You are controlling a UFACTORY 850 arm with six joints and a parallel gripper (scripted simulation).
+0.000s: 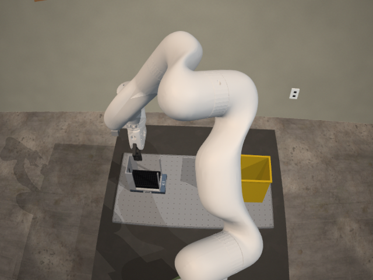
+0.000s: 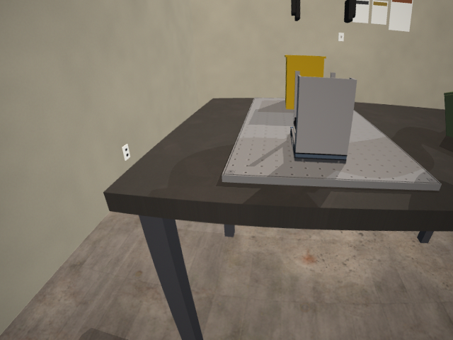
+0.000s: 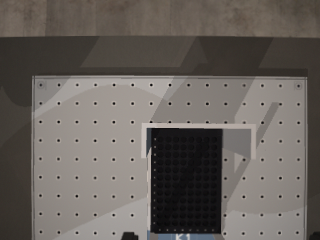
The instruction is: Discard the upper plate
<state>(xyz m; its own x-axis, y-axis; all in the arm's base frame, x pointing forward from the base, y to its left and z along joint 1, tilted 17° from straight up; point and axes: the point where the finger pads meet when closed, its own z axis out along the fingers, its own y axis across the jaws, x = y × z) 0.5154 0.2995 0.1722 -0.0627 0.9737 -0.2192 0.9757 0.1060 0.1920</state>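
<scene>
The gripper [image 2: 321,10] was held above stack rack K1 [image 1: 130,173] with its fingers spread fully wide and nothing gripped. The upper 96-well plate [image 1: 146,178] lay in the rack, on the left part of the perforated board [image 1: 168,210], well apart from the yellow plastics bin W1 [image 1: 256,181] at the board's right edge.

It was judged that a descent slightly off centre could drive a fingertip onto the rack's grey walls or posts and shift the rack. A grasp taken too deep could catch the lower plate and drag it out with the upper one. A careless carry to the right could strike the bin's rim and tip it.

The lower plate could not be made out in any view. In the exterior view only the fingertips showed, the rack's back panel hid both plates, and much of the board was covered by the arm in the top view.
</scene>
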